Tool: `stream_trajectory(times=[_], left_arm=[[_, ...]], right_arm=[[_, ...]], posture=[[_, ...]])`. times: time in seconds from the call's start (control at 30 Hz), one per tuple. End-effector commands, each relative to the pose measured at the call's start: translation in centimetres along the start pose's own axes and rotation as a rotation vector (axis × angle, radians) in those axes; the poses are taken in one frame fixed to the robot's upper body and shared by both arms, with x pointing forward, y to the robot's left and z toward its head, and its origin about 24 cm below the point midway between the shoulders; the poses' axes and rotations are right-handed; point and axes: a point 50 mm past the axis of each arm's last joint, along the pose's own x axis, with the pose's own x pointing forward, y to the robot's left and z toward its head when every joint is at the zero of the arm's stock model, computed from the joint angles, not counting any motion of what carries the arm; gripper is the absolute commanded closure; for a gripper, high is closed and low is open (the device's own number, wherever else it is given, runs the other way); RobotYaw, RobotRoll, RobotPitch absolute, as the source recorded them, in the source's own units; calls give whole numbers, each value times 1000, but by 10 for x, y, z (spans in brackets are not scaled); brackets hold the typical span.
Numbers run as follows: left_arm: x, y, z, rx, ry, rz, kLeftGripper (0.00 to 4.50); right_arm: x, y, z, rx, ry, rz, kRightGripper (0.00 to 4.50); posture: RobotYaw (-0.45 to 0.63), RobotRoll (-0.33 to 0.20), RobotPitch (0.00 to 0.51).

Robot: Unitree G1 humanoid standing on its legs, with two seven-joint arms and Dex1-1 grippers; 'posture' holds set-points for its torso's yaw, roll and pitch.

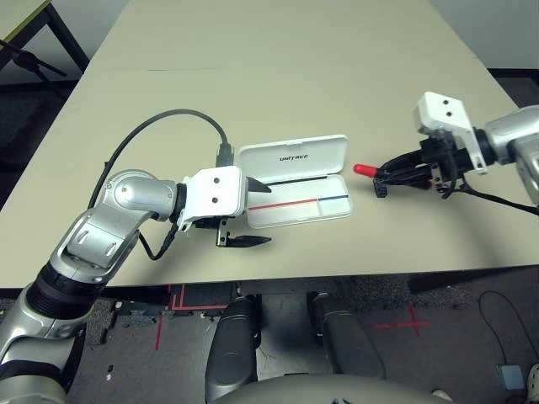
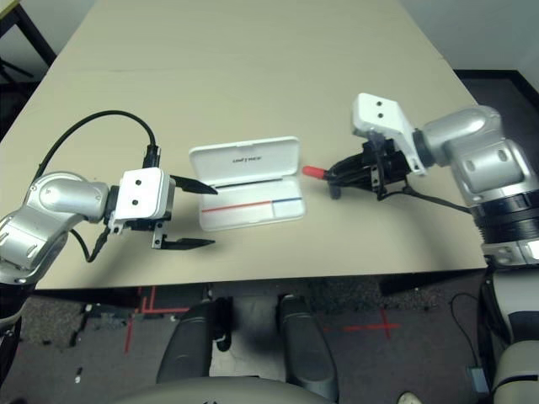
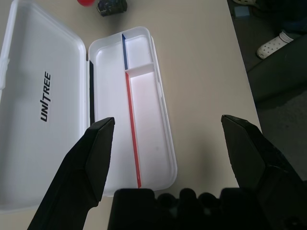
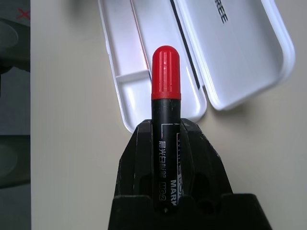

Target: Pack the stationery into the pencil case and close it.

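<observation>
Holding the red marker (image 4: 165,91), right fingers (image 1: 381,178) clamped, bare table (image 1: 295,67) between it and open pencil case (image 1: 295,181), left fingers (image 3: 98,148) spread wide, empty.

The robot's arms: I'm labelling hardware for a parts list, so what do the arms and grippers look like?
Silver, rounded forearm shells. Each wrist carries a white box with two dark dots and a black cable. The left gripper and right gripper each have two black, tapered fingers.

Your left gripper (image 1: 249,210) hangs low over the table, silver forearm bent inward, its two black fingers spread wide. Your right gripper (image 1: 389,174) reaches in from the right, angled downward, fingers clamped tight around what it carries.
</observation>
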Motion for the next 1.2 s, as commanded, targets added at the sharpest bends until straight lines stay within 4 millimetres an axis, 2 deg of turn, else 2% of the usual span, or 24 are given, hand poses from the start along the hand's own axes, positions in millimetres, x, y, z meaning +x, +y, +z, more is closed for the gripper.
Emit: stream_trajectory(times=[0.03,0.17,0.43,0.8,1.07,1.2], left_arm=[[1,-5,0,7,19,-19,0],[2,-5,0,4,22,-17,0],[2,-6,1,4,26,-7,0],[3,-8,1,-7,25,8,0],[4,-8,2,-7,22,12,0],[4,-8,2,-7,22,13,0]], right_arm=[[12,-2,7,-68,1,38,3979],[35,-5,18,-145,-54,90,3979],[62,-12,32,-255,-90,105,3979],[92,-9,36,-298,-121,119,3979],[106,-7,38,-325,-165,87,3979],[107,-6,37,-330,-183,85,2500]], posture=[[45,0,190],[54,0,185],[73,0,181],[94,0,179],[94,0,178],[92,0,177]])
